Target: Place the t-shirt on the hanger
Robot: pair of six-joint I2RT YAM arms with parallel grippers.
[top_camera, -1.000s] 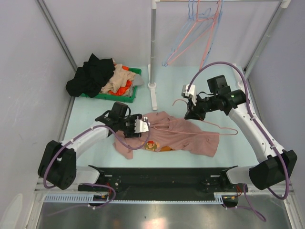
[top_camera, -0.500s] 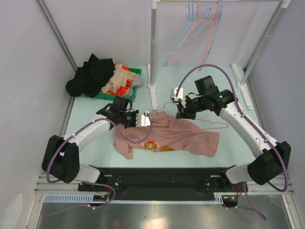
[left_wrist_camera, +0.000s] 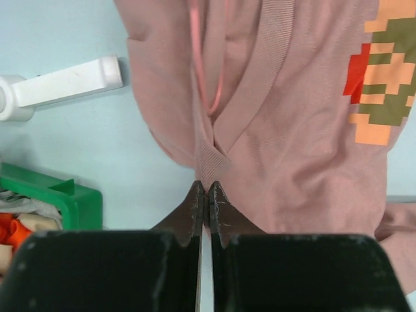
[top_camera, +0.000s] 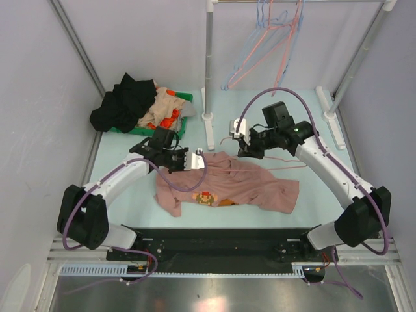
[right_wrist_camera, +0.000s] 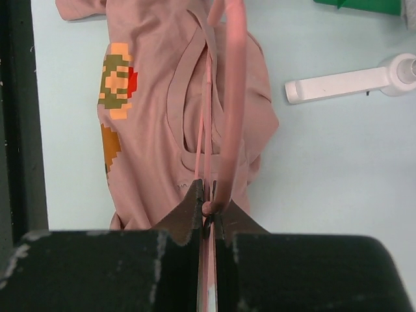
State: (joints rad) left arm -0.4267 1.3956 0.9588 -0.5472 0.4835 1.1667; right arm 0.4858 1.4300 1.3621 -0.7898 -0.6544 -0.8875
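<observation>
The t-shirt (top_camera: pixel 227 188) lies crumpled on the surface (top_camera: pixel 318 205). The left end effector (top_camera: pixel 196 161) is pinching the shirt's collar rib. The right end effector (top_camera: pixel 242 153), at the shirt's far edge, is clamped on the hanger (top_camera: pixel 289 167), whose wire lies across the shirt.

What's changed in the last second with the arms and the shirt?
The right gripper, shut on the hanger, carried it toward the left gripper, which, pinching the t-shirt collar, drew it away from the bases. The clothes bin and rack stayed put.
</observation>
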